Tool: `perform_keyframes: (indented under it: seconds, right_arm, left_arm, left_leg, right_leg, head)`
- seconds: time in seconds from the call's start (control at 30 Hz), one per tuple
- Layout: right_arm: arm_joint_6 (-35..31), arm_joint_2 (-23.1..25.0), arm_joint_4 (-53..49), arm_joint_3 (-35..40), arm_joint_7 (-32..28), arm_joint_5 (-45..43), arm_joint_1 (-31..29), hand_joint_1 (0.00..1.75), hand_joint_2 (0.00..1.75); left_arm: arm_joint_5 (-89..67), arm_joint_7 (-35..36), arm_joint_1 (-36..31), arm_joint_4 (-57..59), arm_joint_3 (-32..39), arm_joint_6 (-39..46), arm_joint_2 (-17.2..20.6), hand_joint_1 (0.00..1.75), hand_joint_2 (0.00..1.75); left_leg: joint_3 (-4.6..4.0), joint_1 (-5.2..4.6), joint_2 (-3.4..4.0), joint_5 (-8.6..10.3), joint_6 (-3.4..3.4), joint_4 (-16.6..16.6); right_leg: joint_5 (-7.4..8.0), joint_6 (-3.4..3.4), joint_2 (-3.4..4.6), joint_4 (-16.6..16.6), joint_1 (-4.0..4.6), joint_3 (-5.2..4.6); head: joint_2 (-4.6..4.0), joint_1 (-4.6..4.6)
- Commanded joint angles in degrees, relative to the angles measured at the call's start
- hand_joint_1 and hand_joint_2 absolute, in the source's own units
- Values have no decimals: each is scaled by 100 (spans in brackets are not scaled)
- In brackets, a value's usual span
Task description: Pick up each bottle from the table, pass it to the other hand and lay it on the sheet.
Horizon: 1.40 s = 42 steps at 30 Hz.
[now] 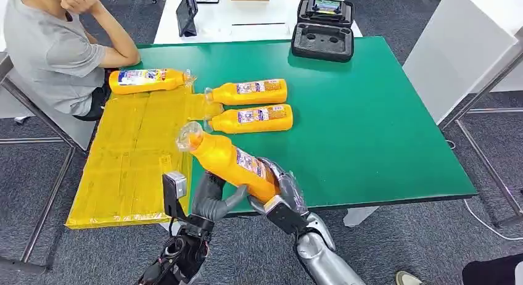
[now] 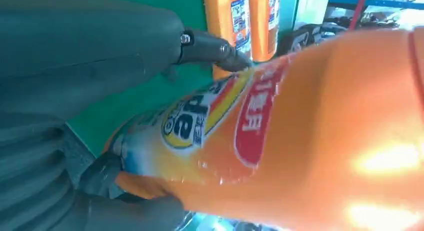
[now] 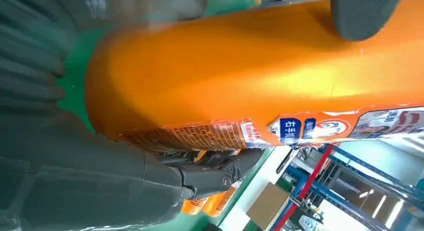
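Bottle (image 1: 231,161) in hand-over, held tilted above the near edge of the green table (image 1: 370,124), clear cap end raised toward the yellow sheet (image 1: 132,155), base low toward the robot. Both hands on it at once: right hand (image 1: 280,195) grips the base end, fingers wrapped round the body; left hand (image 1: 213,198) cups it from beneath at mid-body, thumb and fingers closing on the sides. Right wrist view shows a dark finger (image 3: 215,176) pressed along the label; left wrist view shows a finger (image 2: 215,51) laid across the orange flank. My reading: this is the pass itself, right giving to left, since the left arm sits nearer the sheet and can lay the bottle there.

Bottle body bright orange plastic, glossy, strong glare spots; printed label with blue, white and red panels; clear cap. Smooth wall looks slippery, so double grip before release makes sense.

One bottle (image 1: 148,80) already lies on its side at the sheet's far end. Two more bottles wait side by side on the green surface just beside the sheet, the farther (image 1: 250,92) and the nearer (image 1: 253,119), caps pointing toward the sheet.

Person (image 1: 55,50) seated at the far left corner, elbow on the table. Black open case (image 1: 322,29) at the far edge.
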Motion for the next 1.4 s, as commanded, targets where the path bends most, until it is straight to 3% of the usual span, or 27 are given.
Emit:
perform_keyframes:
  seconds: [0.03,0.57,0.6,0.63,1.0,1.03,1.4]
  right_arm:
    - [21,-16,296,272,4,-25,-138,175,175]
    - [-30,-17,637,568,4,152,-184,175,175]
    - [-34,-13,664,572,4,159,-178,127,175]
    - [-27,1,693,556,4,148,-184,2,175]
    - [-126,-53,414,144,4,-71,25,0,175]
    - [-106,-76,327,85,4,-94,67,0,0]
    - [-113,-120,84,-86,4,-74,215,0,0]
  left_arm:
    - [-103,-81,-140,344,-75,50,71,175,175]
    - [-73,-233,-274,552,-87,-9,70,175,175]
    - [-64,-239,-285,553,-76,-5,71,175,175]
    - [-57,-247,-283,552,-71,-3,73,175,175]
    - [-92,-324,-149,300,76,253,200,175,175]
    - [-94,-325,-119,237,113,255,219,175,175]
    - [-105,-323,-89,157,142,201,215,175,175]
  left_leg:
    - [15,-1,3,-3,-2,-7]
    - [16,1,1,-3,-2,-5]
    - [32,-1,3,-6,-3,-10]
    - [20,-1,2,-4,-2,-7]
    - [28,-1,0,-6,-2,-9]
    - [19,0,0,-4,-2,-7]
    - [16,0,3,-5,-2,-5]
  right_leg:
    - [-2,-1,-2,-6,-1,14]
    - [-2,-1,-4,-7,2,15]
    - [-6,-1,-6,-9,1,30]
    - [-4,-1,-4,-6,0,18]
    - [-7,-1,-8,-9,1,28]
    - [-4,-1,-7,-8,1,19]
    - [-5,-1,-4,-5,0,15]
  head:
    - [0,0]
    - [0,-2]
    - [0,-2]
    - [0,-2]
    - [0,-2]
    - [0,0]
    - [0,-2]
